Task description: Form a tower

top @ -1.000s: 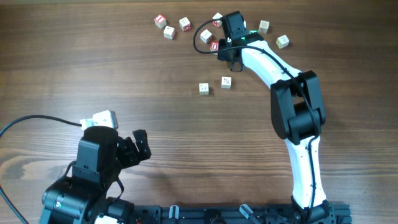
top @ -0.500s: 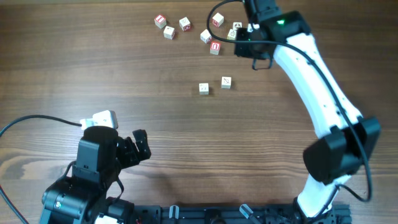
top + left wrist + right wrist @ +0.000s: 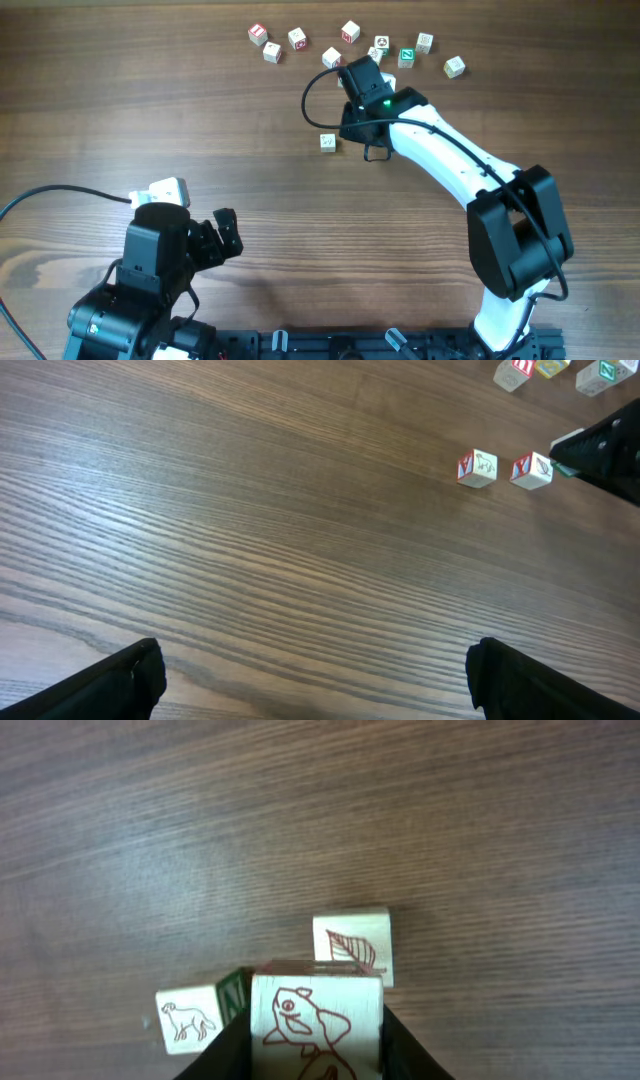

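My right gripper [image 3: 316,1045] is shut on a pale wooden cube [image 3: 316,1020] with a red fish drawing. It hangs just above two cubes on the table. One has a red leaf [image 3: 352,946] and lies beyond the held cube. The other has a dog and a green side [image 3: 190,1018] and lies to the left. From overhead the right gripper [image 3: 362,128] covers the leaf cube, and the dog cube [image 3: 327,142] shows beside it. No tower stands in any view. My left gripper [image 3: 320,670] is open and empty at the near left [image 3: 222,235].
Several loose cubes lie scattered along the far edge, from a red-printed one [image 3: 258,34] to a pale one [image 3: 455,67], with a green-printed one [image 3: 407,57] among them. A cable [image 3: 60,192] runs off the table's left side by the left arm.
The right gripper shut on a red-printed cube at the far cluster and carried it toward me, over the pair of cubes mid-table. The left arm stayed still.
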Available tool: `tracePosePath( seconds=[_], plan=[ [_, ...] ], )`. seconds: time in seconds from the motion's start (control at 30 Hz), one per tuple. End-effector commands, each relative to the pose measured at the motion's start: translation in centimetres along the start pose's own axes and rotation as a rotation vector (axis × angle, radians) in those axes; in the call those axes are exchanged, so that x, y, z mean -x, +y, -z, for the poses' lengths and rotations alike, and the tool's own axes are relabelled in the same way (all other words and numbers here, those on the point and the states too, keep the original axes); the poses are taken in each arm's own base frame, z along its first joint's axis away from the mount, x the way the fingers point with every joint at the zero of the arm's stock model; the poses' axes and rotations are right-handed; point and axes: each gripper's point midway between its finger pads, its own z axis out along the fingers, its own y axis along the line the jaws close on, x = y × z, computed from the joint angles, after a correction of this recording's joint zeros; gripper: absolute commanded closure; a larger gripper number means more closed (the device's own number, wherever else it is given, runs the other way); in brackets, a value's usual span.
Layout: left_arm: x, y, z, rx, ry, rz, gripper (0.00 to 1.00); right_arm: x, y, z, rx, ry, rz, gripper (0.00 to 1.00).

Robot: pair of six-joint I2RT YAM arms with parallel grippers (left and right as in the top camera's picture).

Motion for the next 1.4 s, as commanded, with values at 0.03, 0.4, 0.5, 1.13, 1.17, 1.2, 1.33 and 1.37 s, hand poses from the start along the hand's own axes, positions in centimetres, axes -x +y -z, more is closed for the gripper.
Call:
tracePosePath(
  seconds=[0.03, 0.4, 0.5, 1.13, 1.17, 1.2, 1.33, 1.37],
  plan=[
    [0.1, 0.2, 0.0, 0.008, -0.007, 0.001, 0.00, 1.1, -1.6, -0.5, -0.093, -0.067, -0.010, 0.76],
    [0.1, 0.2, 0.0, 0.008, -0.007, 0.001, 0.00, 0.3, -1.6, -2.9, -0.102, -0.040, 0.009, 0.76],
    [0.1, 0.2, 0.0, 0.008, -0.007, 0.001, 0.00, 0.0, -1.3, -3.0, -0.101, -0.037, 0.021, 0.66],
    [0.1, 0.2, 0.0, 0.008, -0.007, 0.001, 0.00, 0.1, 1.2, -2.0, -0.016, 0.031, 0.082, 0.01],
    [0.1, 0.2, 0.0, 0.008, -0.007, 0.001, 0.00, 0.2, 1.3, -2.0, -0.015, 0.030, 0.085, 0.01],
    [0.1, 0.2, 0.0, 0.008, -0.007, 0.001, 0.00, 0.3, 1.2, -2.0, -0.016, 0.030, 0.082, 0.01],
    [0.1, 0.2, 0.0, 0.008, -0.007, 0.001, 0.00, 1.1, -1.1, -2.8, -0.055, 0.040, 0.035, 0.01],
    [0.1, 0.2, 0.0, 0.008, -0.007, 0.001, 0.00, 0.9, -1.4, -3.4, -0.063, 0.050, 0.034, 0.01]
  ],
)
